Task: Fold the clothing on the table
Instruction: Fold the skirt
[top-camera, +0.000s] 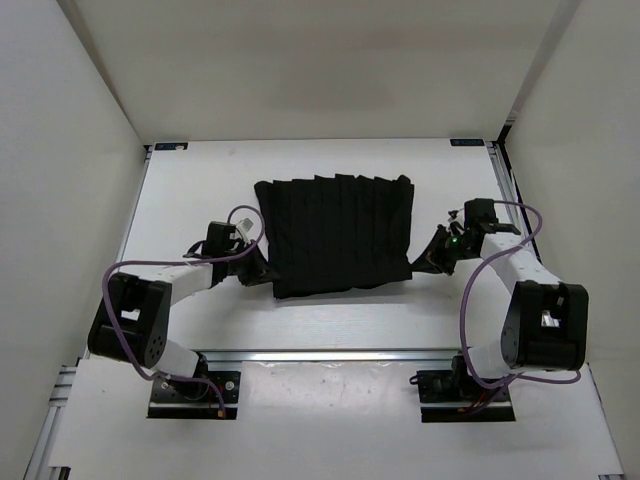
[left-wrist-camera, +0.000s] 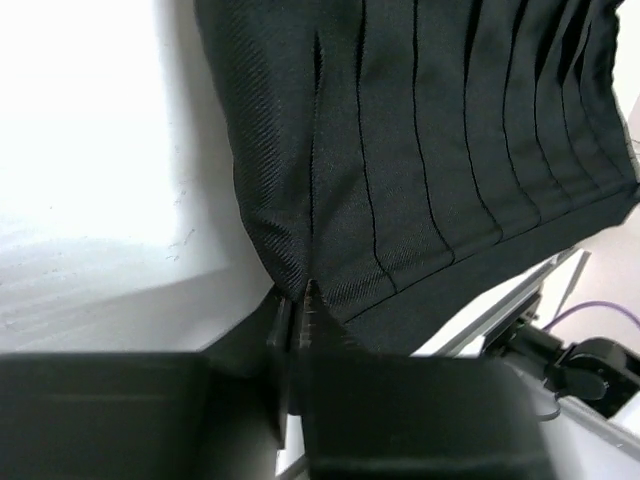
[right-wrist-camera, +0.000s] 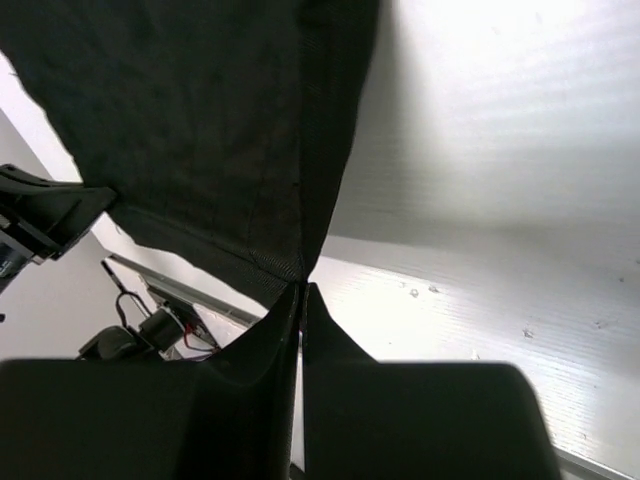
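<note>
The black pleated clothing (top-camera: 338, 235) lies spread out in the middle of the white table (top-camera: 190, 195). My left gripper (top-camera: 262, 270) is at the garment's near left corner, shut on the fabric there. In the left wrist view the pleats (left-wrist-camera: 420, 140) fan away from the pinched corner at my left gripper (left-wrist-camera: 300, 290). My right gripper (top-camera: 420, 262) is at the near right corner, shut on the cloth. The right wrist view shows the clothing (right-wrist-camera: 200, 130) hanging up from the closed tips of my right gripper (right-wrist-camera: 303, 287).
A metal rail (top-camera: 330, 355) runs along the table's near edge in front of the arm bases. Another rail (top-camera: 503, 190) borders the right side. White walls enclose the table on three sides. Purple cables (top-camera: 130, 270) loop over both arms.
</note>
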